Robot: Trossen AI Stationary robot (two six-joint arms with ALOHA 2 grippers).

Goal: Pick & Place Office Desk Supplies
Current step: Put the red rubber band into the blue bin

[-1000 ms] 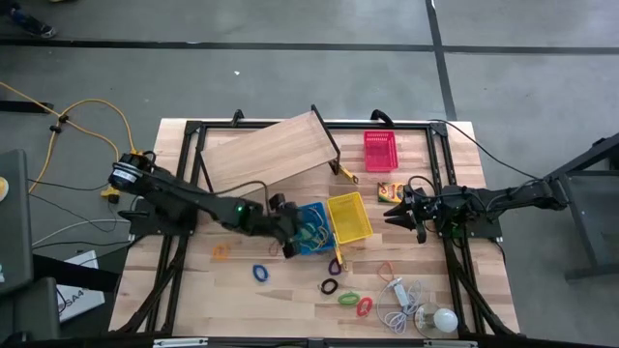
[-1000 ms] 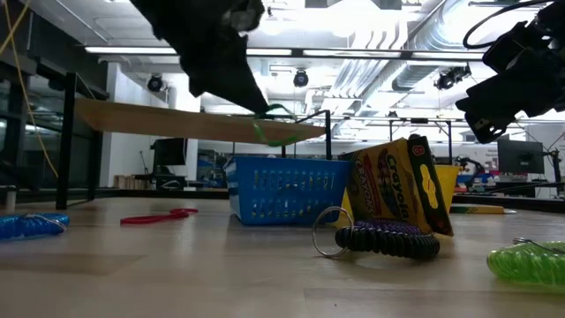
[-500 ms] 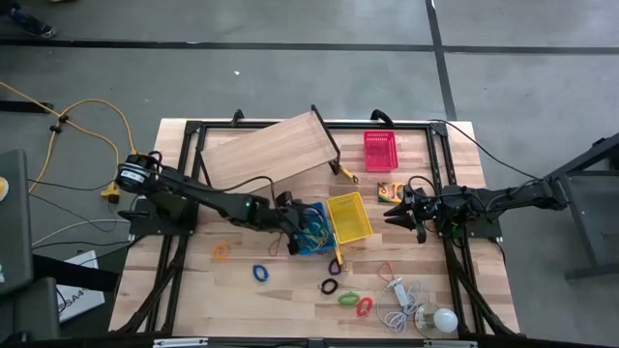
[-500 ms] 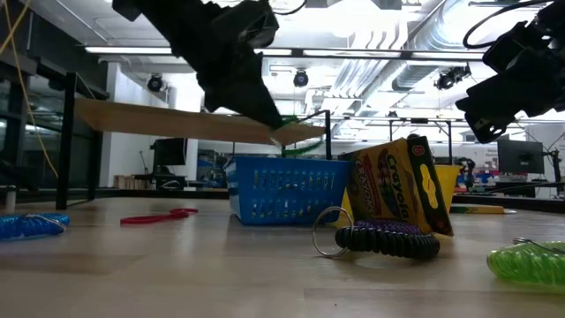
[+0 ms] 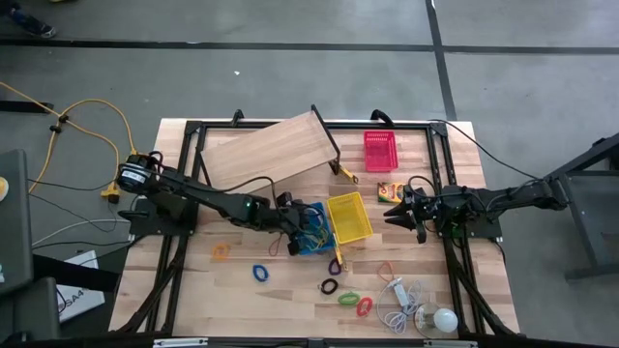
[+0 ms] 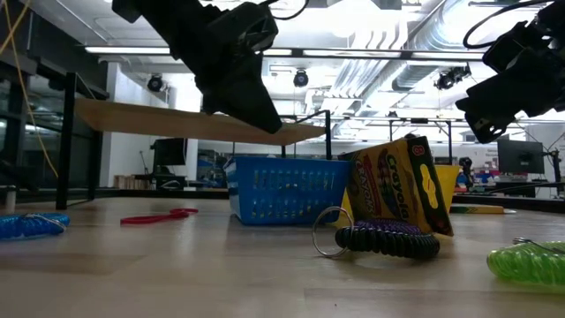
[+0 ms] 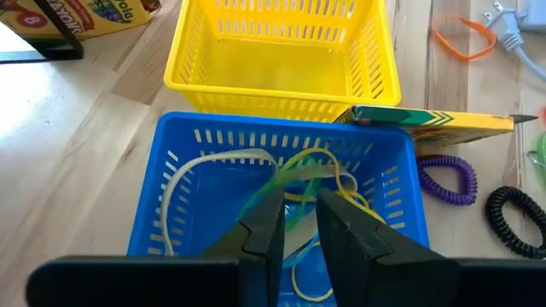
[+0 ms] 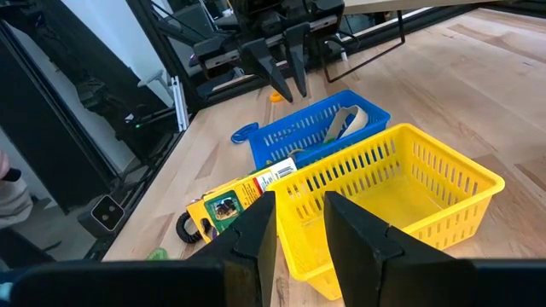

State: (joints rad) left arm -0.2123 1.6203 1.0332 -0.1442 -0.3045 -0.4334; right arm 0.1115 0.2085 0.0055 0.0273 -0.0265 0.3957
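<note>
The left gripper [image 5: 302, 224] hangs just above the blue basket [image 7: 200, 170], its two fingers [image 7: 266, 226] parted by a narrow gap with nothing between them. In the basket below lie tangled rubber-band loops [image 7: 294, 183], tan, green and yellow, resting on the basket floor. The yellow basket [image 5: 349, 217] stands just to the right of the blue one, touching or nearly touching it, and looks bare inside. A yellow-green crayon box [image 6: 402, 190] leans tilted by the two baskets' near corners. The red basket [image 5: 379, 150] sits well apart at the far side of the table. More loops lie loose on the near part of the table: a blue one [image 5: 259, 273], a black one [image 5: 330, 286], a green one [image 5: 348, 299] and a red one [image 5: 365, 306]. The right gripper [image 5: 395, 211] waits in the air to the right of the yellow basket, fingers slightly apart and holding nothing.
</note>
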